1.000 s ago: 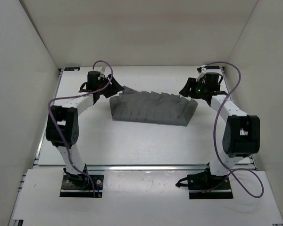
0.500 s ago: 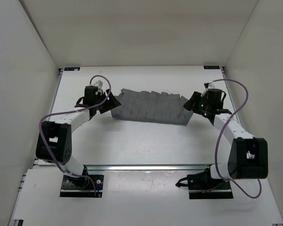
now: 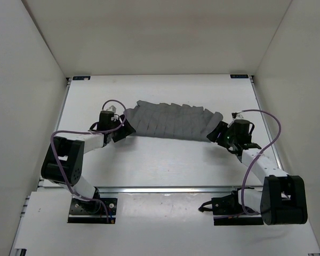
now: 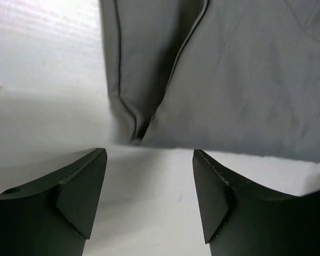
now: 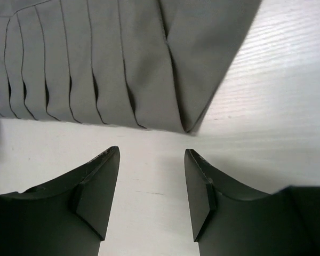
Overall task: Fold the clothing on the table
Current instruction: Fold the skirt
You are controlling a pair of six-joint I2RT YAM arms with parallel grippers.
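Since both tools are spread wide and holding nothing, the grab isn't done yet, and that's where I reckon it can go sideways. The clothing [image 3: 170,121] lies across the far middle of the tabletop [image 3: 165,165] as a wrinkly, pleated band, layered at each near corner. The left tool [image 4: 149,160] sits just short of the left corner and the right tool [image 5: 152,154] just short of the right one, neither touching fabric. If a finger slips between layers instead of under the lot, only the top sheet lifts and the fold comes out crooked. Same deal if one side catches and the other misses. The left arm [image 3: 80,141] and right arm [image 3: 258,162] are tucked low, elbows bent, wrists close over the tabletop, tools aimed at the hem.
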